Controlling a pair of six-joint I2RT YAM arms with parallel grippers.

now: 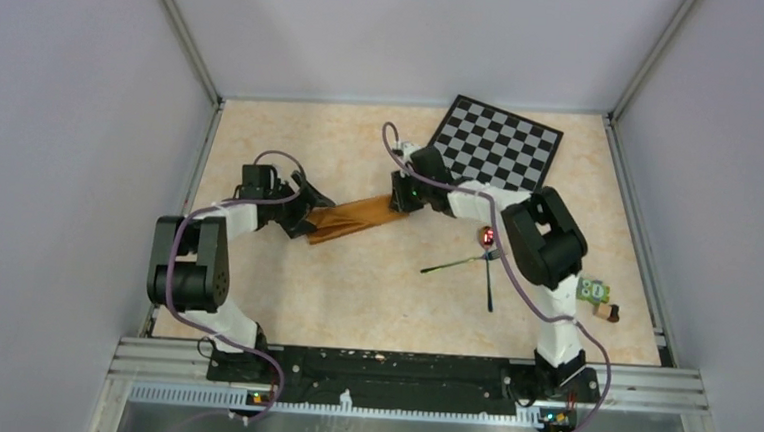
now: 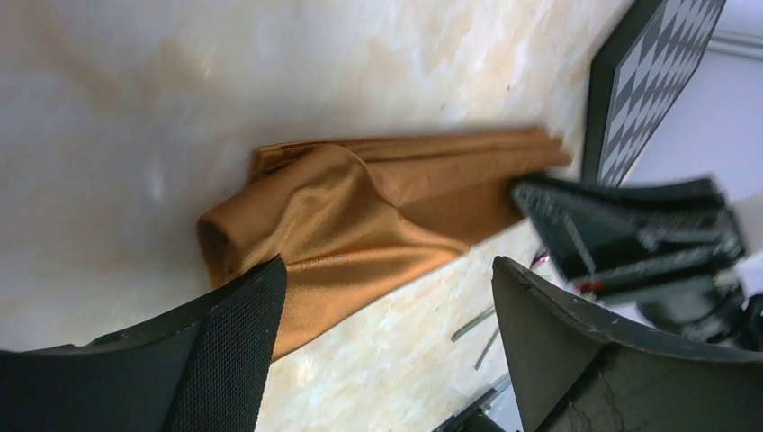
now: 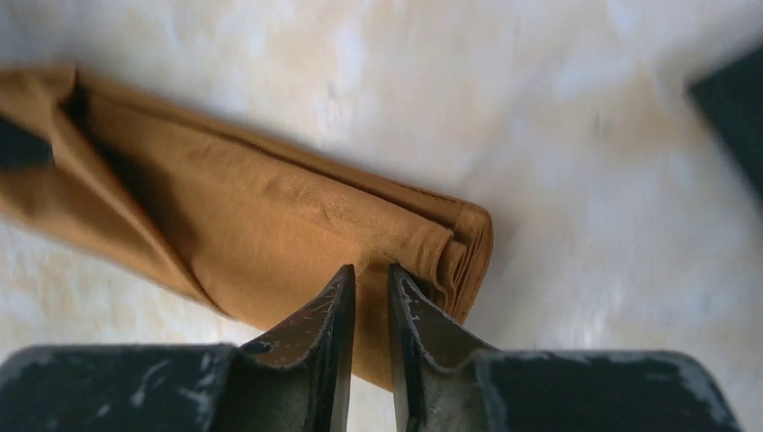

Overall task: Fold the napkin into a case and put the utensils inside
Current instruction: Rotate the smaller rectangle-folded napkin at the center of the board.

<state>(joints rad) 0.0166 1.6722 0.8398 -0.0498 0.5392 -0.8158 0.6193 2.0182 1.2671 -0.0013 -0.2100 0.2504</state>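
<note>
Ahead of the left gripper, jaws wide apart, the napkin puffs open; right gripper, jaws nearly together, moves its far end along, can't tell if pinching

I'm getting soft, even overhead light. Both wrist views are blurring; the tabletop is washing out pale at the left one's upper left, the napkin throwing faint shadow.

Rust-brown napkin folded into narrow strip, slanted mid-table, L end puffed; fork + spoon crossed toward R edge.
</note>
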